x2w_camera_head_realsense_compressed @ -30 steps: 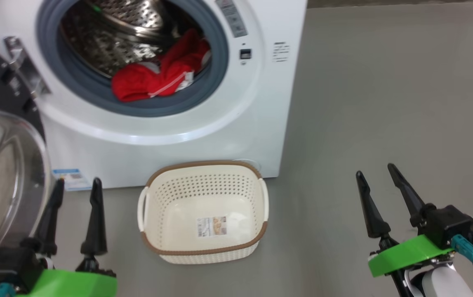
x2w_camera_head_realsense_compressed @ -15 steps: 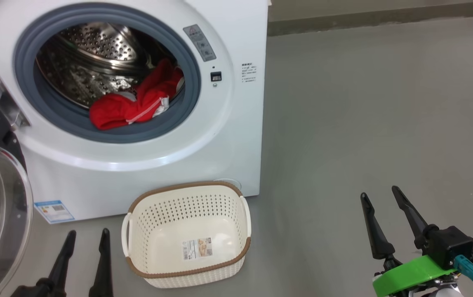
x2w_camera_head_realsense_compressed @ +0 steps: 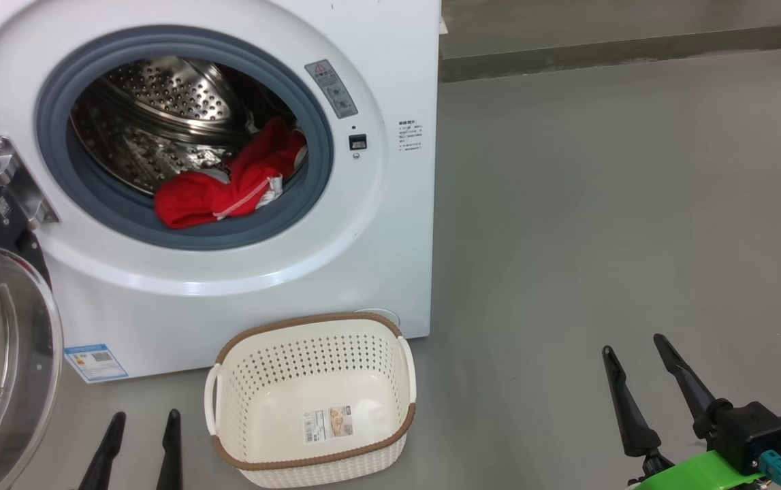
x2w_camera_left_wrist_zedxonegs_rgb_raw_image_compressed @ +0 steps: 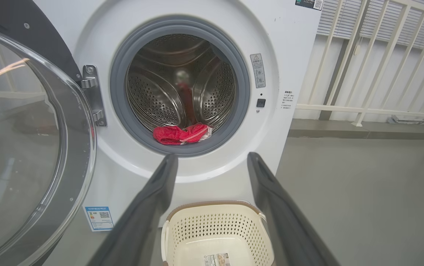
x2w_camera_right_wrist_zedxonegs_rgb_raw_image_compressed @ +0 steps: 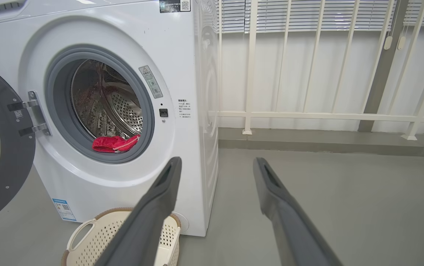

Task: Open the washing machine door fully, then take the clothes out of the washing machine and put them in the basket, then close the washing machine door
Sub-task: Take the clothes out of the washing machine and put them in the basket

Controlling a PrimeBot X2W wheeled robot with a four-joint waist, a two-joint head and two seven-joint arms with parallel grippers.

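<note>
- The clothes [x2w_camera_head_realsense_compressed: 216, 197] lie in a red heap at the bottom front of the washing machine [x2w_camera_head_realsense_compressed: 240, 299] mouth, resting on the grey rubber ring [x2w_camera_head_realsense_compressed: 179, 235], with nothing holding them
- Washing machine door [x2w_camera_head_realsense_compressed: 2, 340]: swung out on its hinge, just left of the left tool; I judge it open far enough to leave the mouth free
- Left tool [x2w_camera_head_realsense_compressed: 146, 416]: fingers spread wide, gripping nothing, well above the floor [x2w_camera_head_realsense_compressed: 601, 204]; the heap lies ahead of it, higher and a little to its right
- In the left wrist view the heap sits straight above the gap between the fingers, so this arm looks nearer and better lined up
- The heap's long axis runs across the mouth, side to side as the left tool faces it, rising toward its right end
- Basket [x2w_camera_head_realsense_compressed: 308, 321]: on the floor just right of the left tool, below the mouth, no clothes in it yet
- Right tool [x2w_camera_head_realsense_compressed: 634, 344]: fingers wide apart, gripping nothing; the heap lies well off to its left and higher, beyond the basket
</note>
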